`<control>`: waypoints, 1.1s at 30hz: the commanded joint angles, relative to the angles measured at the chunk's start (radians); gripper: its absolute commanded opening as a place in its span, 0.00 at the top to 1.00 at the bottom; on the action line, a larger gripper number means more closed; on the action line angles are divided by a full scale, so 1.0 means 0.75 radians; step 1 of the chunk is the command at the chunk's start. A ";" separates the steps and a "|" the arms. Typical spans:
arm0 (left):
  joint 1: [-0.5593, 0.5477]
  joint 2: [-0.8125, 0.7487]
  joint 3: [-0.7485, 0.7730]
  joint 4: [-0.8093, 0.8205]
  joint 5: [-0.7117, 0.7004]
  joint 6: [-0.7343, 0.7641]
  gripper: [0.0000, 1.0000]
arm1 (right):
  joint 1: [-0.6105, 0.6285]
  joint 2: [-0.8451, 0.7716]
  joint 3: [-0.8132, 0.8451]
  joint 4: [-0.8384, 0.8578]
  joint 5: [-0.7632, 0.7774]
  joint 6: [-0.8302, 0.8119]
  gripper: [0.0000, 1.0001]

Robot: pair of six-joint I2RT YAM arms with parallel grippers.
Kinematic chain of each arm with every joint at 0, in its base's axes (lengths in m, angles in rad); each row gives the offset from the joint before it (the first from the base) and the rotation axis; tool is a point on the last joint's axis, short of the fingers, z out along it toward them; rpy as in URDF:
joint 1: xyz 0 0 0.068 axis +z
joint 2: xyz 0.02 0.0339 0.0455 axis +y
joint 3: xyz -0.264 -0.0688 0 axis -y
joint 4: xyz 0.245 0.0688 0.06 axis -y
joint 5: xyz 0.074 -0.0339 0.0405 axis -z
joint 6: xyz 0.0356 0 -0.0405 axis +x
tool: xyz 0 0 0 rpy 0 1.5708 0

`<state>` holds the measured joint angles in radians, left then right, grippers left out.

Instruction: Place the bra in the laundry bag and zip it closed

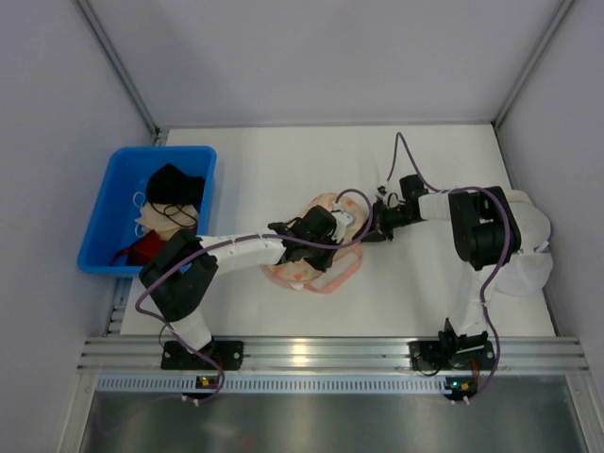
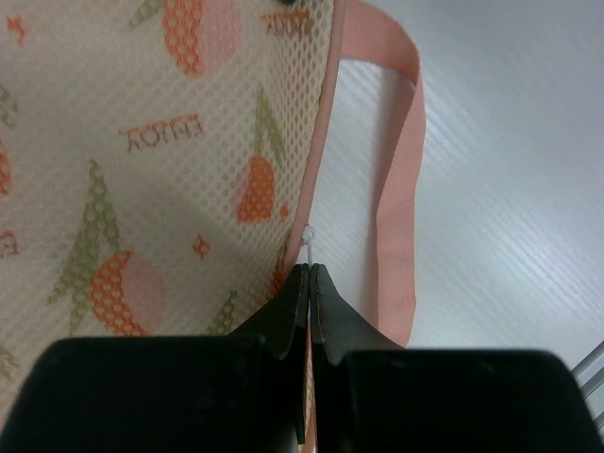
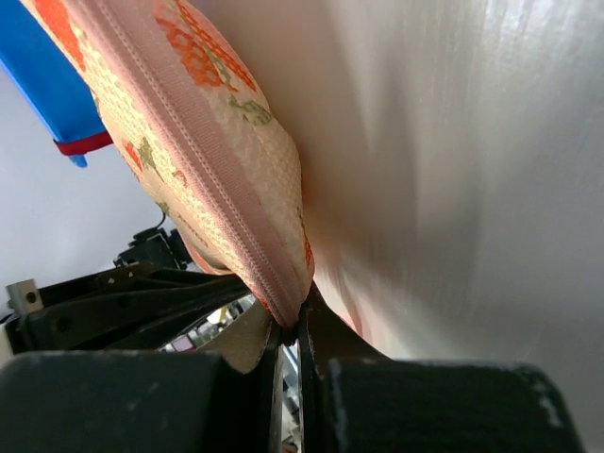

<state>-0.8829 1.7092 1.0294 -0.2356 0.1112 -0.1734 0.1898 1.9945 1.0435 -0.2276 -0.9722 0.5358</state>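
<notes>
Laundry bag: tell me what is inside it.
The laundry bag shows only printed outer fabric and pink rim, pinched by the left gripper and right gripper. Fabric covers whatever is inside; no bra is visible.

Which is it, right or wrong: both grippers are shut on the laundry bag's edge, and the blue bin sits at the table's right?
Wrong: top external shows the blue bin at the table's left. The left gripper and right gripper are shut on the laundry bag's edge.

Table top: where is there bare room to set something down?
Bare: the far strip of the table between the laundry bag and the back wall, and the near patch between the bag and the right arm. Crowded: the middle, where left hand and right hand pinch the bag.
</notes>
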 commanded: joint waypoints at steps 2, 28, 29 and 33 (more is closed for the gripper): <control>0.003 -0.099 -0.094 -0.046 -0.005 0.004 1.00 | -0.020 -0.025 0.036 0.099 0.040 0.034 1.00; 0.024 -0.136 -0.047 -0.122 0.042 0.000 1.00 | -0.128 -0.139 0.325 -0.363 0.216 -0.281 0.35; 0.024 -0.121 -0.019 -0.118 0.042 -0.006 1.00 | -0.132 -0.166 0.315 -0.363 0.214 -0.267 0.35; 0.034 -0.103 0.036 -0.105 0.066 -0.022 1.00 | -0.110 -0.305 0.115 -0.200 0.075 -0.066 0.39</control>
<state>-0.8677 1.6291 0.9962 -0.3317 0.1314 -0.1673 0.1001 1.8782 1.2045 -0.4393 -0.8471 0.3969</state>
